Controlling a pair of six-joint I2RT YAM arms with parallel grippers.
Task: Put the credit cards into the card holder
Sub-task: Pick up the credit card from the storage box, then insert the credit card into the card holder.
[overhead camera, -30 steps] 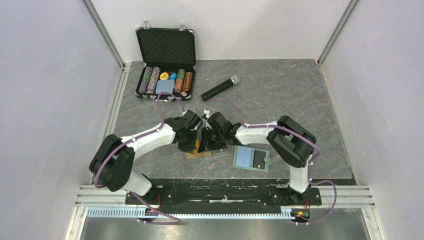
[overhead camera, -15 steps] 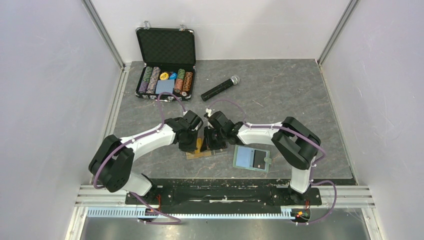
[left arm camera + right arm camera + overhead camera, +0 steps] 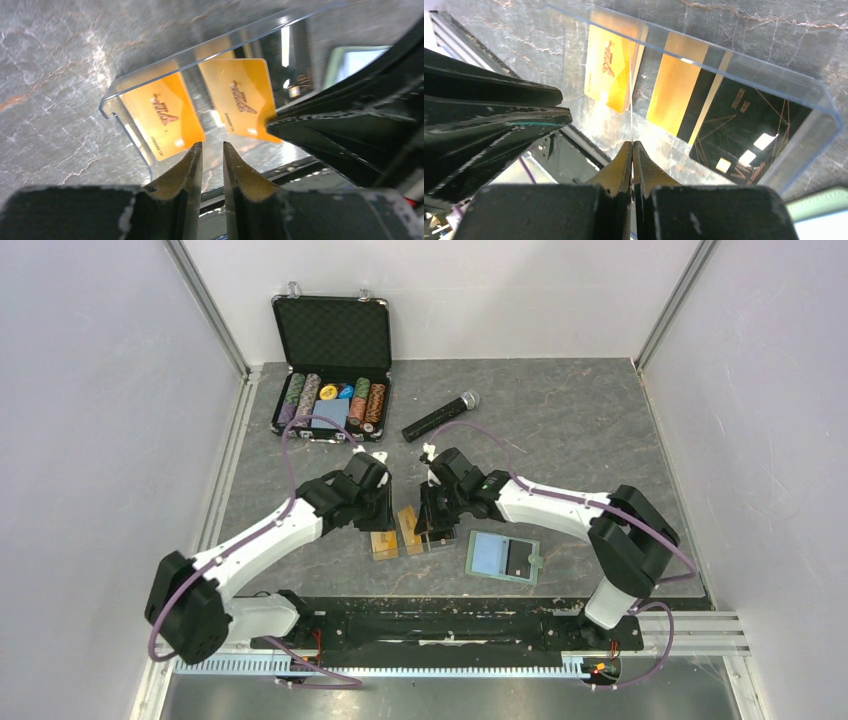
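Tabletop (image 3: 560,430): grey; card holder (image 3: 502,558) lies open just beside clear tray (image 3: 200,55), ready for loading.
Right gripper (image 3: 631,147): clenched on orange card (image 3: 240,100), likely to lift it out.
Left gripper (image 3: 212,150): narrowly parted, empty, by tray.

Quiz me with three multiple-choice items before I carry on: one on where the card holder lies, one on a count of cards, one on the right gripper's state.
1. Where does the card holder lie?
A. Just right of the clear tray
B. Against the back wall
C. Left of the left arm

2. How many orange cards show in the left wrist view?
A. One
B. Two
C. Four

3. What state is the right gripper in?
A. Wide open
B. Shut on nothing
C. Shut on an orange card by its edge

Answers:
1 A: the top view shows it lying open beside the tray.
2 B: two orange faces show at the tray.
3 C: its fingers pinch a thin card edge in its own wrist view.
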